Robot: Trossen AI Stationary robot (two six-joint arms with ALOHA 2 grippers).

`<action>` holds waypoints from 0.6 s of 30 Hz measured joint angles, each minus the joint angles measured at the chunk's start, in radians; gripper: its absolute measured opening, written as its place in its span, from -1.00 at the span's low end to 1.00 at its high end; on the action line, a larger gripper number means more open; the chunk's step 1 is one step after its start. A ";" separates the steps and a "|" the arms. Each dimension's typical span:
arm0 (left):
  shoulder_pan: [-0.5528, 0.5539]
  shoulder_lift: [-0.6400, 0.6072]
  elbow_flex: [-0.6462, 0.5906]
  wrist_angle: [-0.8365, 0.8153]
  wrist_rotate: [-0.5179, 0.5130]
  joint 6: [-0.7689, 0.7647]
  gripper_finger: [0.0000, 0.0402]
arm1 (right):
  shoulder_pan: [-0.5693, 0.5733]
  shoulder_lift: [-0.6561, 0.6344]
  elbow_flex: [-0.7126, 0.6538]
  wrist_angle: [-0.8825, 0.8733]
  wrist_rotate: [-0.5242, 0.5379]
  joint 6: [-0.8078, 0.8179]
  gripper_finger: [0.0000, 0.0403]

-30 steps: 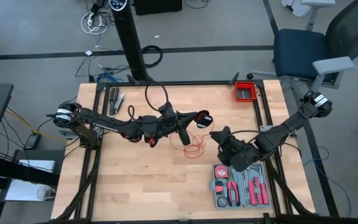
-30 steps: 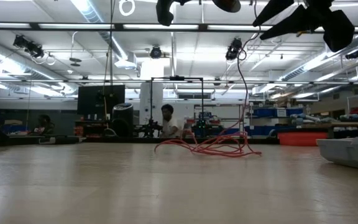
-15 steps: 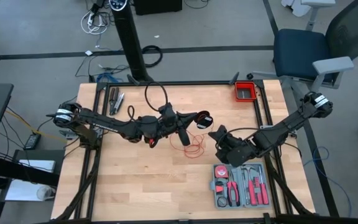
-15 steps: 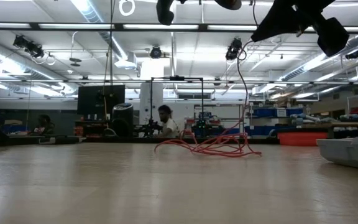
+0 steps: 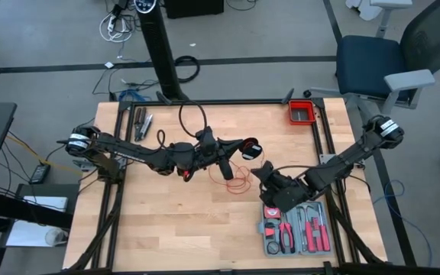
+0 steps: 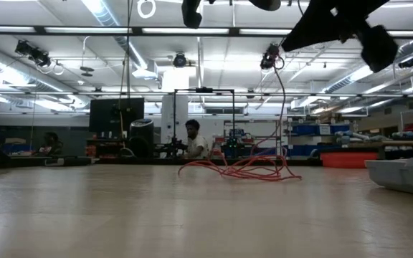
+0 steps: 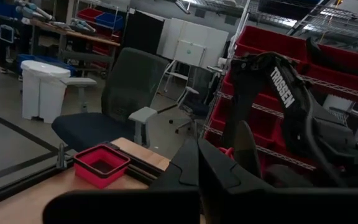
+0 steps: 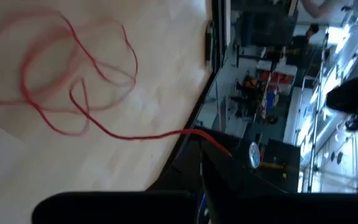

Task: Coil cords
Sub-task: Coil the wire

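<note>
The thin red cord point(image 5: 237, 180) lies in loose loops on the wooden table near its middle, as the low view point(image 6: 242, 168) and the right wrist view point(image 8: 61, 81) also show. One strand rises from the heap point(image 6: 277, 107). My right gripper point(image 5: 257, 169) hovers just right of the heap and is shut on that strand. My left gripper point(image 5: 249, 147) hangs higher, just beyond the heap, and its fingers point(image 7: 197, 165) are shut. Red cord shows around its tip. My left gripper has red cord at its fingertips point(image 5: 243, 142). Whether that cord is pinched or wound round them I cannot tell. My right gripper pinches a single strand point(image 8: 213, 142) between its two fingers, slanting down from the table's right. From there the strand runs slack down to the loops on the table.
A grey tool case point(image 5: 295, 228) with red-handled tools lies open at the near right, close under my right arm. A small red bin point(image 5: 302, 113) stands at the far right corner. Some hand tools point(image 5: 142, 122) lie at the far left. Bare wood spreads near and left.
My right gripper has moved a little down and toward the cord heap, to the table's left and near side. It has gone from open to shut, taking hold of the strand. The loops on the table have stayed put.
</note>
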 joint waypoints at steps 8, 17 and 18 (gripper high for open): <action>0.000 0.000 0.000 -0.004 0.000 0.001 -1.00 | 0.119 -0.003 0.000 0.018 0.133 -0.001 -0.79; 0.000 0.000 0.000 -0.003 0.000 -0.018 -1.00 | 0.046 -0.003 0.000 0.012 0.089 -0.008 -0.63; 0.000 0.000 0.000 -0.003 0.000 -0.018 -1.00 | 0.033 -0.003 0.000 0.011 0.087 -0.008 -0.61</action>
